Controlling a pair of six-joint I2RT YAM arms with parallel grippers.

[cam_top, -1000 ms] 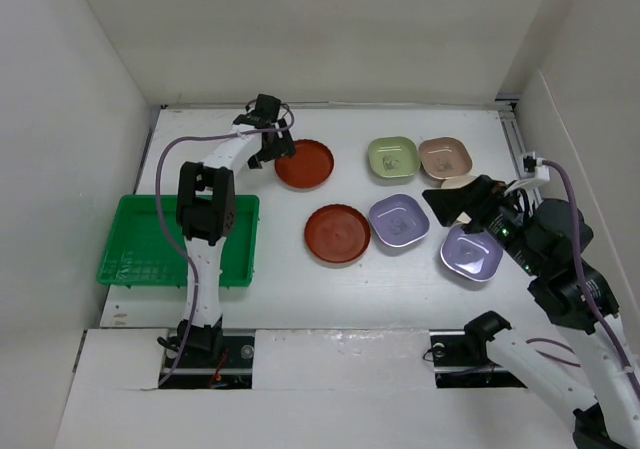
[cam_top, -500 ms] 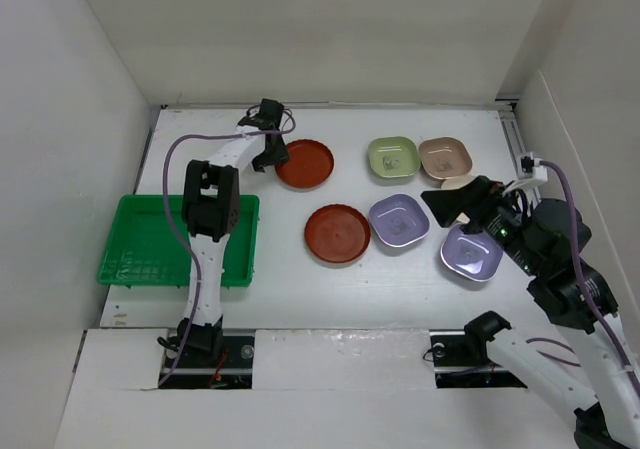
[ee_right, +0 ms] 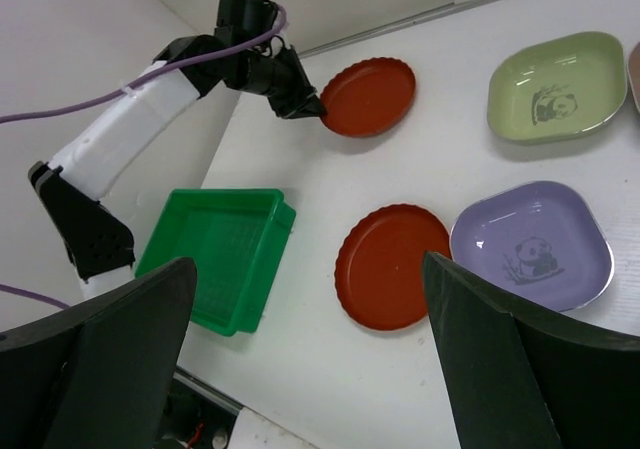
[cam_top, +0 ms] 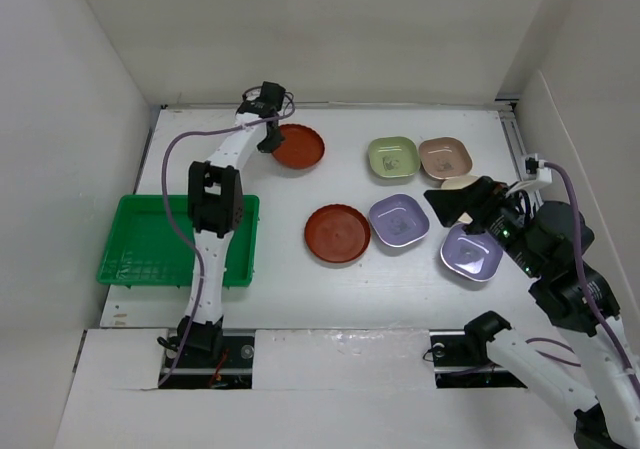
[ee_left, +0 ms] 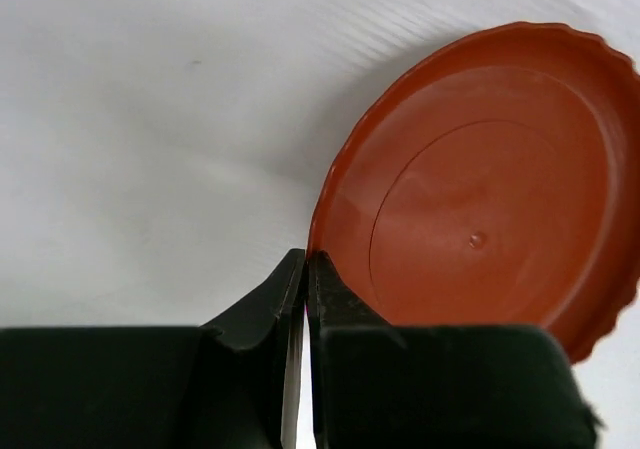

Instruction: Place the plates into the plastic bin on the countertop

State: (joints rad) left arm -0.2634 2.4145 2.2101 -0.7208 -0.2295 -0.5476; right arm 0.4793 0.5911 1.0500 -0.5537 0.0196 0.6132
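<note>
My left gripper (cam_top: 271,141) (ee_left: 306,259) is shut on the left rim of a round reddish-brown plate (cam_top: 298,147) (ee_left: 480,189) at the back of the countertop (cam_top: 290,269). The plate tilts in the grip. A second round reddish-brown plate (cam_top: 337,233) (ee_right: 392,266) lies flat mid-table. Lavender (cam_top: 399,220), pale green (cam_top: 392,158) and pinkish-tan (cam_top: 444,158) plates lie to the right. Another lavender plate (cam_top: 471,252) sits under my right gripper (cam_top: 447,204) (ee_right: 308,259), which hovers open and empty. The green plastic bin (cam_top: 140,244) (ee_right: 215,254) stands at the left, with no plate showing in it.
A cream plate (cam_top: 458,182) peeks out behind my right gripper. White walls close in the countertop at the back and on both sides. My left arm (cam_top: 212,209) stretches over the bin's right part.
My left gripper has shut on the round plate's rim. The plate has shifted back and left with it.
</note>
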